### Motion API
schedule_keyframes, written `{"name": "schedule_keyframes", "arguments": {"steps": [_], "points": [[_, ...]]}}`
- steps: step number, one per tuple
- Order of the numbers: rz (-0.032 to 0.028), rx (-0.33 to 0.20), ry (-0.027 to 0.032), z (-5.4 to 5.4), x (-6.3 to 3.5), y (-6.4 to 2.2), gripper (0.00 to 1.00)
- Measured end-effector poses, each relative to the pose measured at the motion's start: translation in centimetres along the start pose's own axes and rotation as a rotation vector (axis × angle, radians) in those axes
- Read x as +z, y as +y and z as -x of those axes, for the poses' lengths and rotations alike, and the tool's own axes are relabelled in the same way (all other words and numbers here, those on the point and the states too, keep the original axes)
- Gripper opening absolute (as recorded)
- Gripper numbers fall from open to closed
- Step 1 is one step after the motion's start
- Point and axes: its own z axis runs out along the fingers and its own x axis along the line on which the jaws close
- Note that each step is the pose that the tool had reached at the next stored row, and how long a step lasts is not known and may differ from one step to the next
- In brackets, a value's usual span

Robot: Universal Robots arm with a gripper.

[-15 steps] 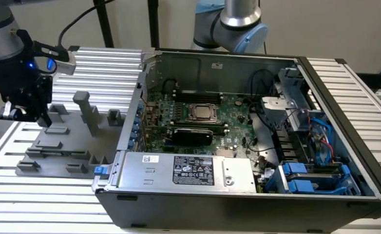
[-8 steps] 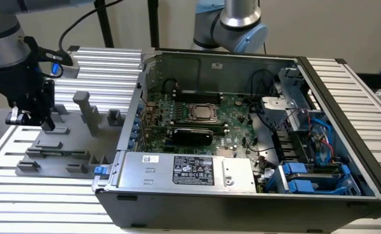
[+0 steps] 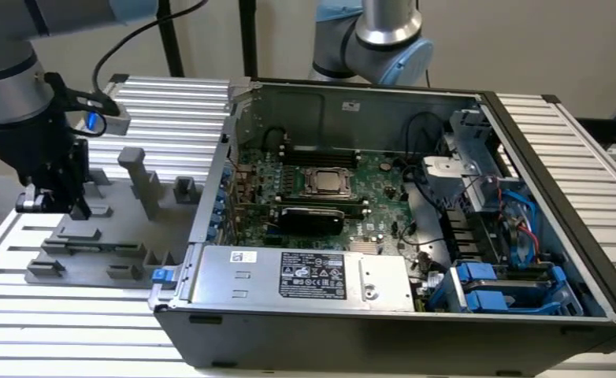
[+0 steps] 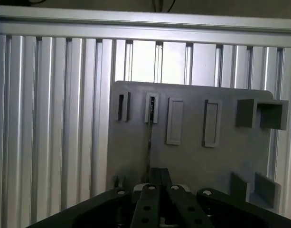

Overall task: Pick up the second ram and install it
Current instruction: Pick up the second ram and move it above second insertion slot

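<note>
While over the fixture plate (image 3: pixel 119 236), end effector (image 3: pixel 58 207) above slatted table (image 3: pixel 66 315).

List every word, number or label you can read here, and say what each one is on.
No text can be made out.
Black label on the power supply: white print, too small to read.
White sticker on the same unit: too small to read.
Processor lid: markings too small to read.
Grey fixture plate: no text.
</note>
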Motion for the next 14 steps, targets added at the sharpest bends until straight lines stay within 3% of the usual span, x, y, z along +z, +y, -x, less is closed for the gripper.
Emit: {"name": "schedule_keyframes", "arguments": {"steps": [2,3,8,14], "points": [[0.0001,0.0,0.0001,-0.3,0.28,-0.01,0.0],[-0.0001,0.0,-0.0001,-0.4,0.43,-0.02,1.0],[0.0001,-0.001,-0.0006,-0.6,1.09,-0.15,1.0],[-0.0003,-0.001,-0.0105,-1.1,2.06,-0.19,1.0]]}}
